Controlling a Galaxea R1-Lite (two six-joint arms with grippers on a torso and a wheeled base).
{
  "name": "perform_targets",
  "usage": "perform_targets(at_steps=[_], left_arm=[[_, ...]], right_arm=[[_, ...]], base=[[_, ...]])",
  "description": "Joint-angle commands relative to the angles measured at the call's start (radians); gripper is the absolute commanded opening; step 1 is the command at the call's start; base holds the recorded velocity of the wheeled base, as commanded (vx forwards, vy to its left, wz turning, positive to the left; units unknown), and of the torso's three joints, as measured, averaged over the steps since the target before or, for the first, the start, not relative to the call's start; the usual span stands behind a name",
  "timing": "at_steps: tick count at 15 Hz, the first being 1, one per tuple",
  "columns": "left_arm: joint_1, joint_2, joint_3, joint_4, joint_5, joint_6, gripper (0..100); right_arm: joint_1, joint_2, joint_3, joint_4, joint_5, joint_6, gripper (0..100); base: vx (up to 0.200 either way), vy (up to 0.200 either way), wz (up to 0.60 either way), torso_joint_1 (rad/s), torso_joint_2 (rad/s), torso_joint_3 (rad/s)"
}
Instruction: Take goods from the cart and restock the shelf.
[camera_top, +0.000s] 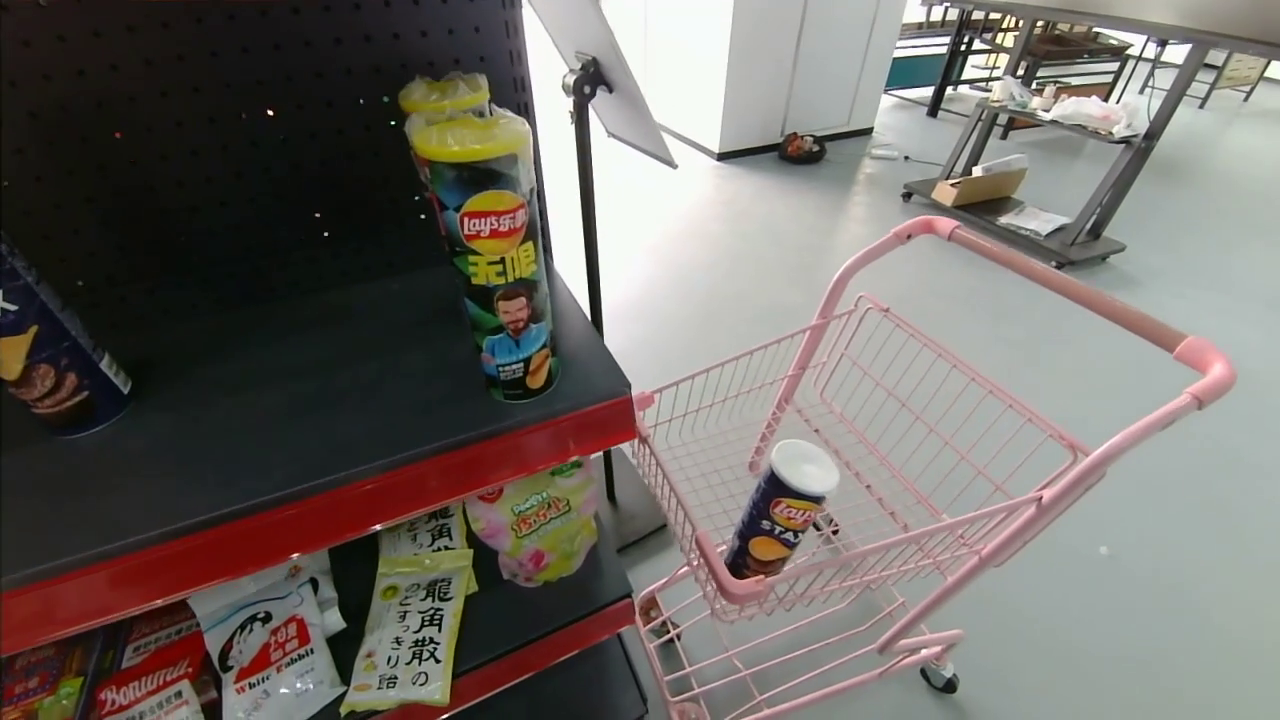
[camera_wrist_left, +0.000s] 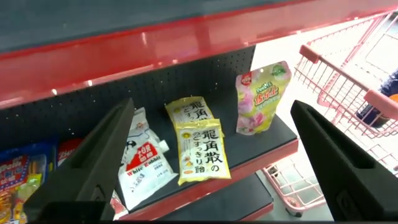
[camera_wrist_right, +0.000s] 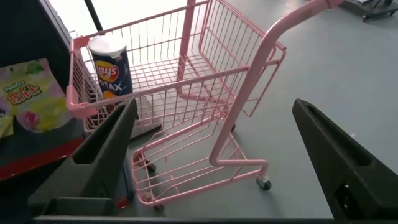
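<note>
A dark blue chip can (camera_top: 782, 510) with a white lid leans in the front corner of the pink cart (camera_top: 1040, 480); it also shows in the right wrist view (camera_wrist_right: 110, 67). Two tall chip cans with yellow lids (camera_top: 495, 250) stand near the right end of the black top shelf (camera_top: 300, 400). My left gripper (camera_wrist_left: 217, 155) is open, low in front of the lower shelf with its snack bags (camera_wrist_left: 200, 148). My right gripper (camera_wrist_right: 214, 149) is open, held above the floor beside the cart (camera_wrist_right: 186, 93), apart from the can.
Another dark can (camera_top: 50, 350) stands at the top shelf's left end. Snack bags (camera_top: 415, 620) sit below the red shelf edge (camera_top: 330, 510). A stand pole (camera_top: 588, 200) rises between shelf and cart. Tables and a low rack (camera_top: 1030, 150) stand far back across open grey floor.
</note>
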Motion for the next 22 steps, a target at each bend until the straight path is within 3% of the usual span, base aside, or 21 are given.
perform_targets(at_steps=[1, 12, 18, 20, 22], left_arm=[[0.0, 0.001, 0.0, 0.0, 0.0, 0.0, 100], [0.0, 0.001, 0.0, 0.0, 0.0, 0.0, 100], [0.0, 0.001, 0.0, 0.0, 0.0, 0.0, 100], [0.0, 0.001, 0.0, 0.0, 0.0, 0.0, 100], [0.0, 0.001, 0.0, 0.0, 0.0, 0.0, 100]], right_arm=[[0.002, 0.0, 0.002, 0.0, 0.0, 0.0, 100], [0.002, 0.0, 0.0, 0.0, 0.0, -0.003, 100], [0.002, 0.017, -0.017, 0.002, 0.017, -0.024, 100], [0.023, 0.436, -0.429, 0.008, 0.063, 0.072, 100], [0.087, 0.618, -0.518, -0.003, 0.181, 0.072, 100]], base=[[0.0, 0.0, 0.0, -0.193, 0.54, 0.364], [0.0, 0.0, 0.0, -0.152, 0.52, 0.37], [0.0, 0.0, 0.0, -0.023, 0.1, 0.079], [0.0, 0.0, 0.0, 0.0, 0.0, 0.0], [0.0, 0.0, 0.0, 0.0, 0.0, 0.0]])
